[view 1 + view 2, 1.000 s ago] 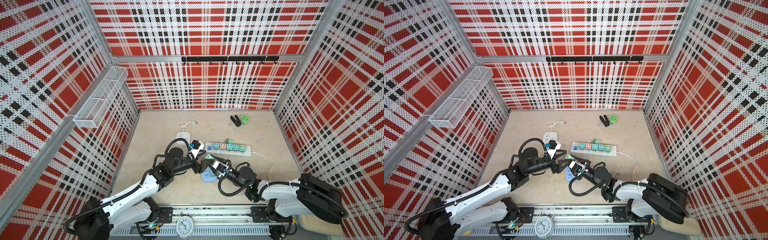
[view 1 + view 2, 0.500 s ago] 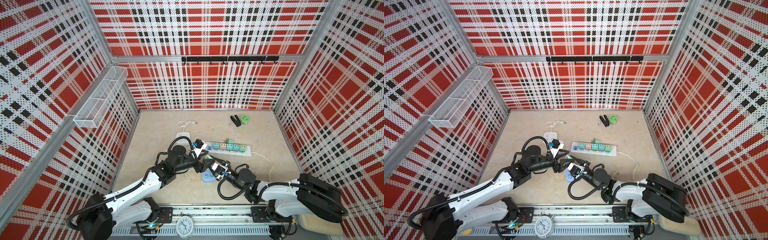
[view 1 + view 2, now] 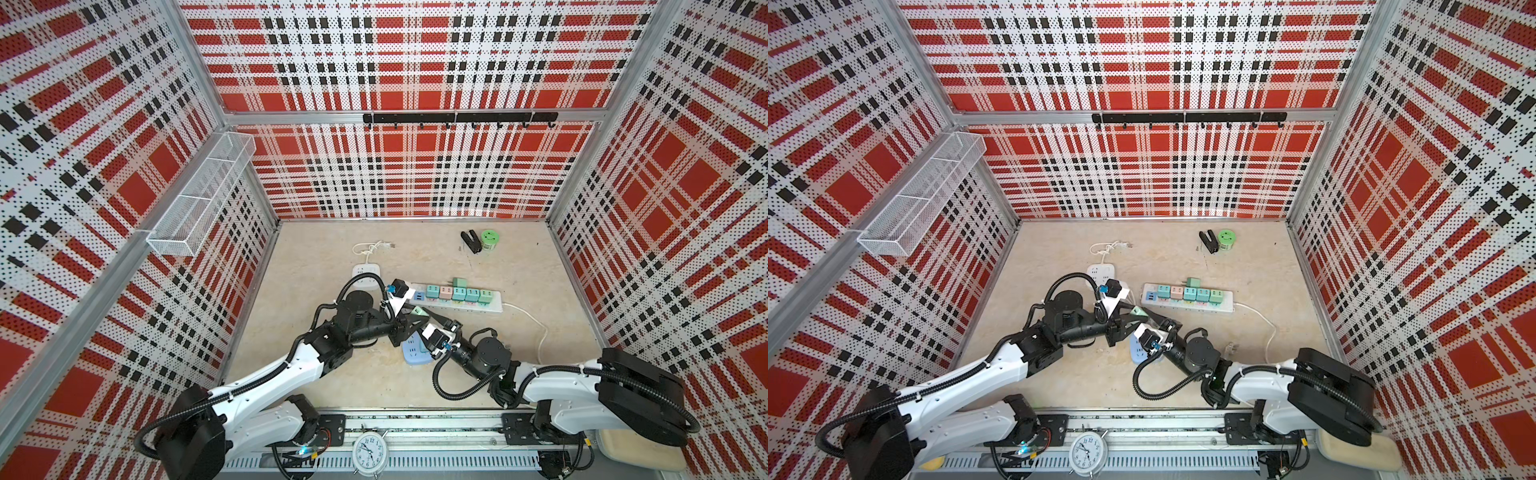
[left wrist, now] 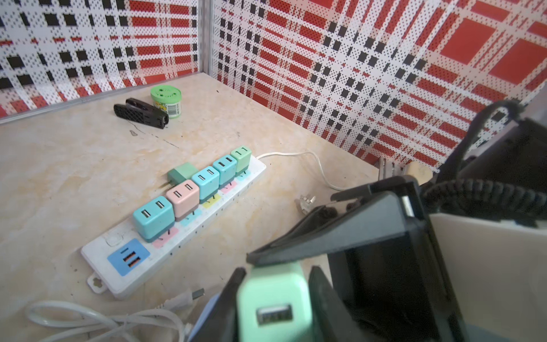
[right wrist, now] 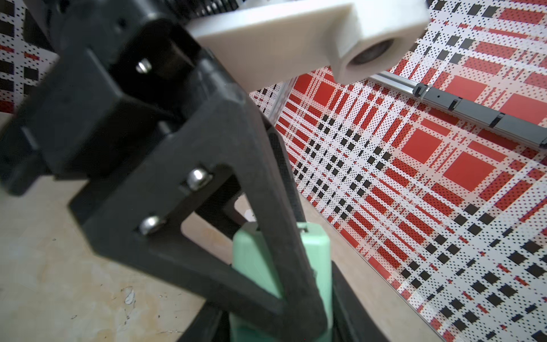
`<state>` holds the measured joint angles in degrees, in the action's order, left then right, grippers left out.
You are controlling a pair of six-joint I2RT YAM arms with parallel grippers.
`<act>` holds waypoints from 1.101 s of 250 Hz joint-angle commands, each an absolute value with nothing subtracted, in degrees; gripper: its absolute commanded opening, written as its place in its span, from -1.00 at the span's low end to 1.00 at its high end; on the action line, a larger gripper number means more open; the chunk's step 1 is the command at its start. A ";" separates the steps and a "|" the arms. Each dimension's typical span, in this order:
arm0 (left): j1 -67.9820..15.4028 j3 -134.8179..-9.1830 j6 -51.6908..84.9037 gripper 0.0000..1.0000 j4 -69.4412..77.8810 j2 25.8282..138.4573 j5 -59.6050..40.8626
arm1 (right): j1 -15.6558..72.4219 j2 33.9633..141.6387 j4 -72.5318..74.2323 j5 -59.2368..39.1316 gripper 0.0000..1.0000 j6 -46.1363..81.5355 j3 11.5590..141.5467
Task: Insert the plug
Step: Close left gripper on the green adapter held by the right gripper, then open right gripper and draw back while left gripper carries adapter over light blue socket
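A mint-green USB plug (image 3: 417, 311) (image 3: 1137, 312) hangs above the floor, in the middle of both top views, held from two sides. My left gripper (image 3: 411, 321) (image 4: 276, 277) is shut on it; in the left wrist view its dark fingers (image 4: 225, 308) press both flanks of the plug (image 4: 273, 308). My right gripper (image 3: 432, 322) (image 5: 278, 325) is also shut on the plug (image 5: 251, 260), and the left gripper's finger crosses in front of it there. The white power strip (image 3: 494, 306) (image 3: 1225, 305) (image 4: 177, 245) lies just behind, with several coloured adapters plugged in.
A blue round socket (image 3: 411, 353) lies on the floor under the grippers. A white square socket (image 3: 365, 274) with a cable sits behind the left arm. A loose dark-green adapter (image 4: 180, 174) rests beside the strip. A black stapler (image 3: 469, 242) and a green tin (image 3: 490, 239) stand at the back.
The left gripper has closed its fingers on the green plug. The right gripper has kept its hold and barely shifted.
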<state>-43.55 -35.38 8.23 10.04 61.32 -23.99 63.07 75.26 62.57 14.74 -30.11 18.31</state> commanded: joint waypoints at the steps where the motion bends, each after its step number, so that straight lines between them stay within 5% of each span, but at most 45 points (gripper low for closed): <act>1: -43.81 -36.89 6.69 -0.70 9.67 60.63 -25.22 | 63.46 74.79 67.34 14.94 -0.53 -29.88 19.34; 41: -43.84 -36.39 6.63 -0.78 9.59 59.88 -24.35 | 63.40 74.23 67.19 16.64 0.22 -28.62 19.10; 71: -43.77 -35.47 4.92 -0.92 9.62 58.94 -21.27 | 63.46 73.11 66.86 17.26 0.50 -28.45 18.23; 122: -43.77 -32.28 -4.20 -1.00 9.67 58.78 -9.53 | 63.46 68.05 65.11 18.73 0.69 -27.51 15.12; 164: -45.04 -32.81 -13.06 -1.00 8.53 63.89 -14.44 | 63.31 63.03 64.68 23.65 0.96 -24.41 11.56; 231: -45.26 -39.99 -17.53 -1.00 -2.21 72.34 -15.71 | 54.65 59.11 69.24 31.01 1.00 -15.60 5.43; 275: -45.95 -38.82 -19.85 -1.00 -2.64 70.51 -14.52 | 43.57 52.63 57.18 32.16 1.00 -4.38 4.42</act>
<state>-45.12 -38.11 -16.29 -1.06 72.27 -14.72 48.66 56.69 62.22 29.52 -13.91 4.62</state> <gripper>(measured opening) 0.283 0.998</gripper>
